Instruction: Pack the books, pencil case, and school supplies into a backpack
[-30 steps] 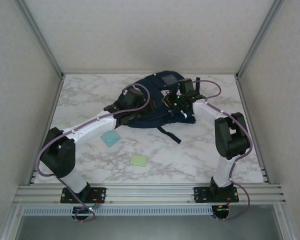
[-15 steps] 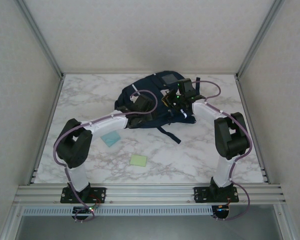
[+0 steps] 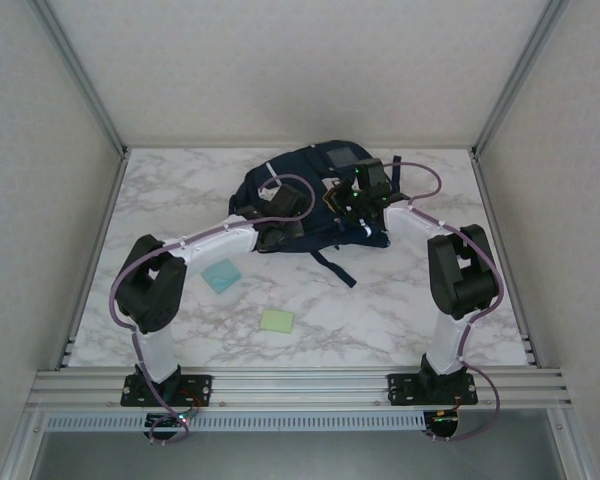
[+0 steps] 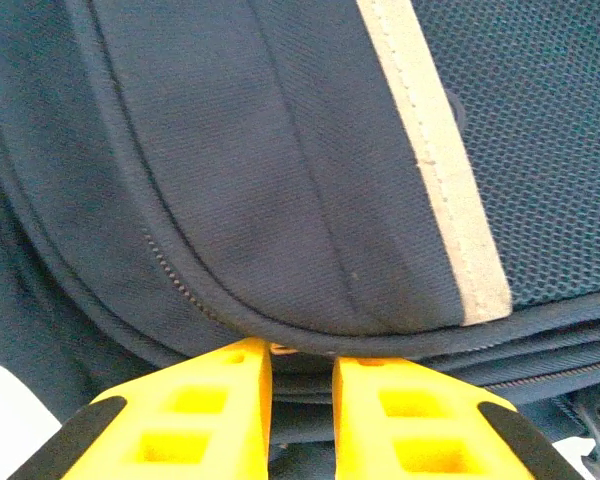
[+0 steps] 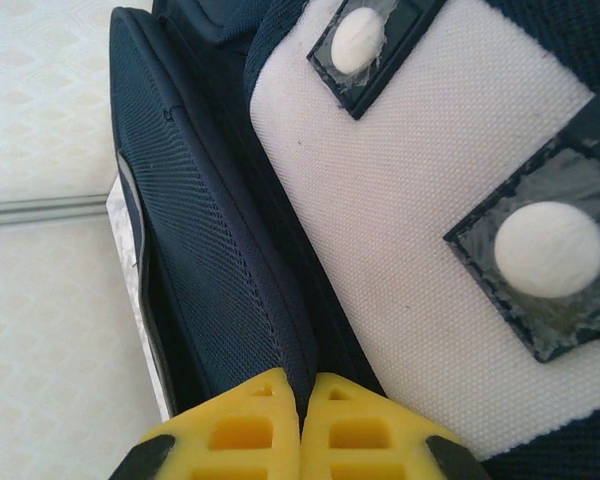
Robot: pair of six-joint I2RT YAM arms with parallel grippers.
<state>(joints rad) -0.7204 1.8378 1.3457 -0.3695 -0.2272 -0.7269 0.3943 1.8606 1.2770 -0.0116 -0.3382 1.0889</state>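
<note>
The navy backpack (image 3: 305, 172) lies at the back middle of the table, with both arms reaching onto it. My left gripper (image 3: 282, 226) is at its near left side. In the left wrist view the left gripper (image 4: 302, 350) has its yellow fingers (image 4: 230, 400) drawn close, dark fabric in the narrow gap, and the piped rim of the backpack (image 4: 280, 150) across their tips. My right gripper (image 3: 353, 205) is at the right side; this gripper (image 5: 301, 385) pinches a thin seam edge of the backpack (image 5: 210, 250). A light-blue pad (image 3: 221, 275) and a pale-green pad (image 3: 277, 320) lie on the table.
A dark strap (image 3: 335, 268) trails from the backpack toward the near side. A white panel (image 5: 410, 220) with two round white tabs lies just right of the right fingers. Walls and metal frame posts close in the marble table (image 3: 400, 300) on three sides.
My left arm has swung right and farther onto the backpack, and its jaws have closed from wide to a narrow gap. The right arm has stayed put.
</note>
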